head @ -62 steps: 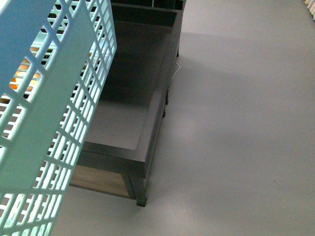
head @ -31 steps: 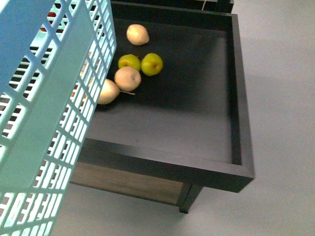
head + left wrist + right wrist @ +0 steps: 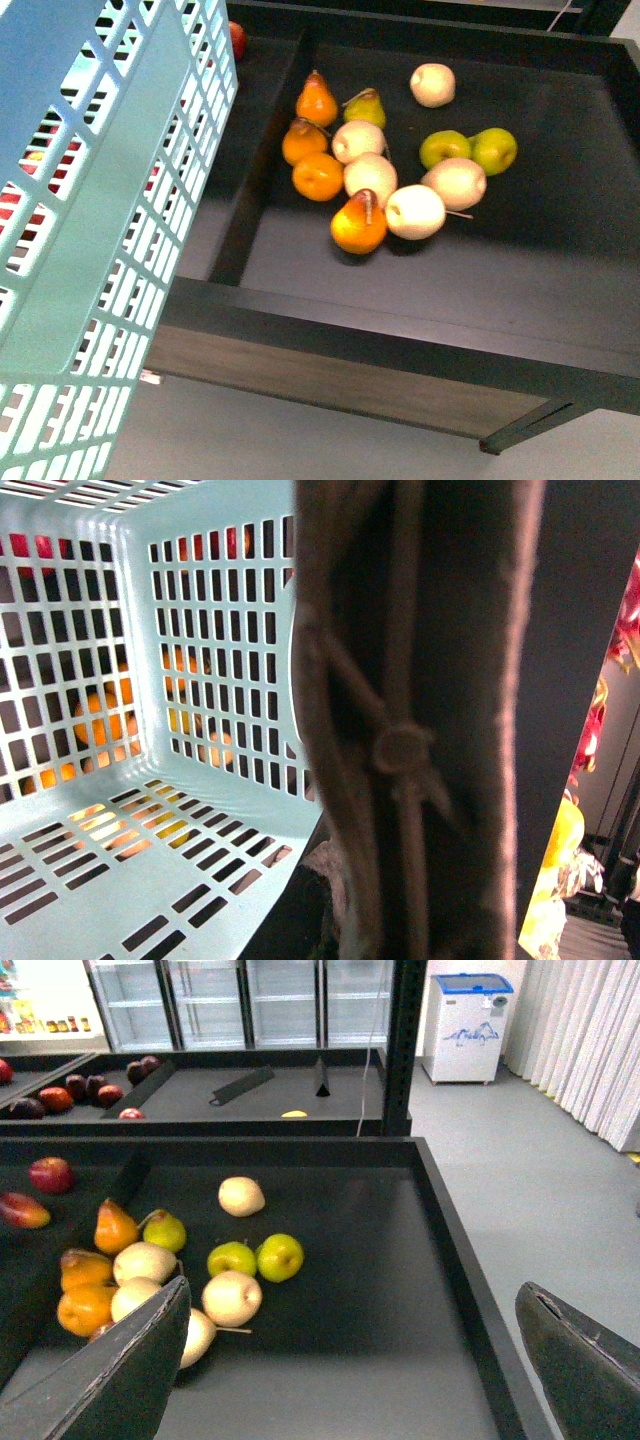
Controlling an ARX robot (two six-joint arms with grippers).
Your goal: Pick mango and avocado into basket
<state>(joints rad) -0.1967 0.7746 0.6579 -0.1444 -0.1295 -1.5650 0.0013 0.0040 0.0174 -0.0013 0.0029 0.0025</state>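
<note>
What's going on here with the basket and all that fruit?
A two-armed robot is out picking fruit. The turquoise basket hangs close on its left, its handle filling the left wrist view, so the left arm seems to carry it; the floor that shows is bare. The right gripper hovers open above a black tray of pears and green apples. No mango or avocado is clearly in view.

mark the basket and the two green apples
basket (image 3: pixel 112 215): front view, slotted side wall
left green apple (image 3: pixel 445 148): front view, its middle
right green apple (image 3: pixel 494 150): front view, its middle
</note>
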